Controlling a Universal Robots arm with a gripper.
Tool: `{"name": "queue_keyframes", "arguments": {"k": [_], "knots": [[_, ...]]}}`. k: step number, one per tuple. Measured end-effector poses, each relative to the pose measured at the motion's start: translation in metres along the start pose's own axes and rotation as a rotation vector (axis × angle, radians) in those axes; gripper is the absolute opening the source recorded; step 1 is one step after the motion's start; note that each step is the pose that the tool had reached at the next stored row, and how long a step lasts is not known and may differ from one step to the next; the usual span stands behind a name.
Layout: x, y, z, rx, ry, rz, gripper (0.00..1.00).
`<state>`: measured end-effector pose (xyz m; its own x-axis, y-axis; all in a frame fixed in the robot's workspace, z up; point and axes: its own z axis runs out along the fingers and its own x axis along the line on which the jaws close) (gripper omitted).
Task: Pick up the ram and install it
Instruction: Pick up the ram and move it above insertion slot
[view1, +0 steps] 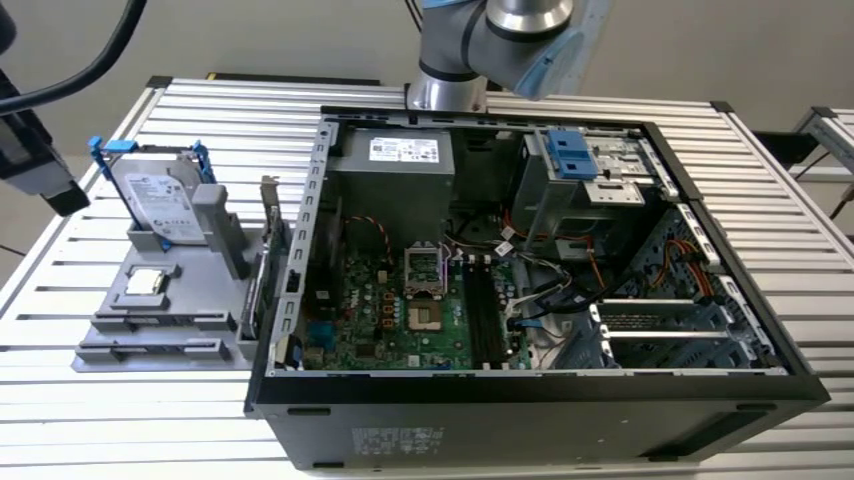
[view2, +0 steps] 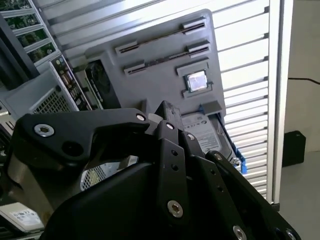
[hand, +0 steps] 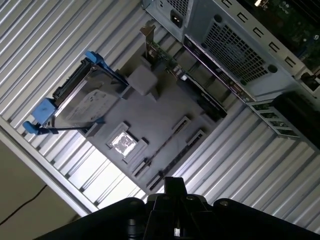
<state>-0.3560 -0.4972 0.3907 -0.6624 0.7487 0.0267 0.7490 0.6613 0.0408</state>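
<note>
While the gripper (hand: 175, 184) hangs pressed together and empty over the grey holder (hand: 160, 107), a clean pick needs it spread, then squared lengthwise to the ram (view2: 162, 38) along the holder's edge.

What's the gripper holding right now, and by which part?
Nothing that I can see. The gripper hangs over the gray holder with no part in it, and a ram stick sits in a holder slot.

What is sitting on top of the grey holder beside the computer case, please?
A hard drive on edge, a square chip lying flat, and thin ram sticks in slots. What lies under the drive is covered.
</note>
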Motion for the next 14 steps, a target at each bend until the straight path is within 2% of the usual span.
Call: {"name": "queue_keyframes", "arguments": {"k": [14], "knots": [[0.0014, -0.0015, 0.0, 0.0034, 0.0008, 0.123, 0.0]]}}
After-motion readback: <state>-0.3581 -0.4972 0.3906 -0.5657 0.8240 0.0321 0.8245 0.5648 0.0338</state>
